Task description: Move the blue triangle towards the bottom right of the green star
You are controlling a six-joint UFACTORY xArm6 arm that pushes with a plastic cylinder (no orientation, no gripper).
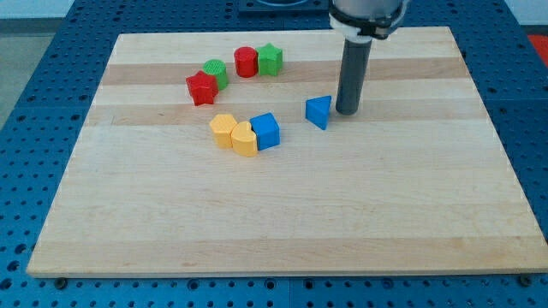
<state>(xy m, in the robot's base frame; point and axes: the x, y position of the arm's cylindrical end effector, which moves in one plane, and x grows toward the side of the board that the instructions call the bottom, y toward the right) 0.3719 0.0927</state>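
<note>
my tip (347,111): just right of blue triangle (318,111) | green star (271,59): upper left, well apart | gripper: none shows

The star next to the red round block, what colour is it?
Green. The star sits beside the red cylinder near the view's top in the camera view.

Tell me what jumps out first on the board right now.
My tip stands just to the view's right of the blue triangle, near the board's middle. The green star sits up and to the left, beside a red cylinder.
</note>
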